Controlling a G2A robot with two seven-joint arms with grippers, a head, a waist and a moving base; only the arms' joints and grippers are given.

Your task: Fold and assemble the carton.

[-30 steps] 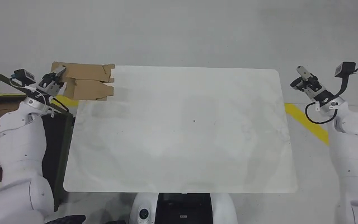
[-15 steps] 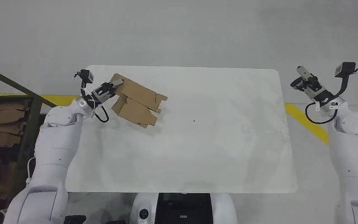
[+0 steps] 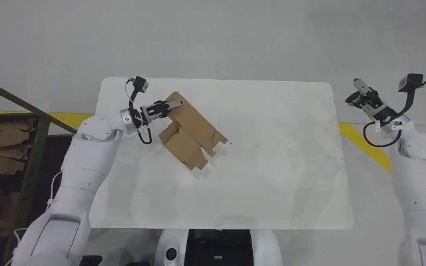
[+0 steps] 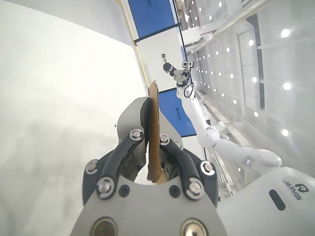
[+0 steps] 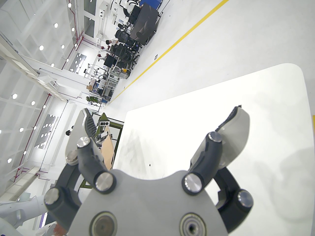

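One carton (image 3: pixel 193 130), still a flat brown blank, sits slantwise over the left half of the one white table (image 3: pixel 286 173), its far corner near the table's far-left part and its notched flaps pointing toward the middle. Whether it rests on the top or hangs just above it, I cannot tell. The left gripper (image 3: pixel 174 104) pinches the blank's far corner; in the left wrist view both fingers (image 4: pixel 145 114) press against the cardboard, seen edge-on between them. The right gripper (image 5: pixel 161 114) holds nothing, its two fingers spread wide, and it hangs off the table's far-right corner, well apart from the carton. Left of the table a dark rack (image 3: pixel 30 110) holds more flat cardboard sheets (image 3: pixel 14 131); their number cannot be made out
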